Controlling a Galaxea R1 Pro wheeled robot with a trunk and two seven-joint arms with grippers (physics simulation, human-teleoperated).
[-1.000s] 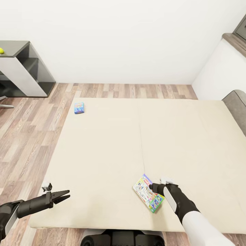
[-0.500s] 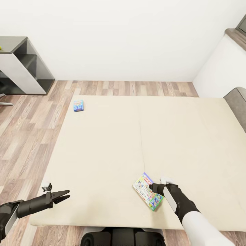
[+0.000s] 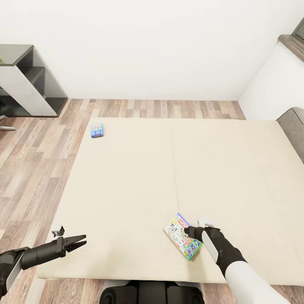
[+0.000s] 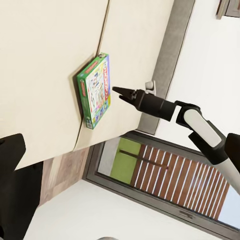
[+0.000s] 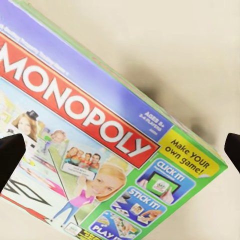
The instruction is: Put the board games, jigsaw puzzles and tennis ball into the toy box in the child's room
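The green-edged Monopoly board game lies flat on the beige bed near its front edge. My right gripper hovers right over this box, open, with one fingertip over the lid and the other off its edge and nothing held. A smaller blue-teal board game lies at the bed's far left corner. My left gripper hangs open and empty by the bed's front left corner.
A dark grey cabinet stands against the white wall at the far left. Wood-plank floor runs along the bed's left and far sides. A grey headboard edges the bed at the right.
The head camera shifted slightly a second ago, moving the whole picture. Neither arm nor either game box has moved since.
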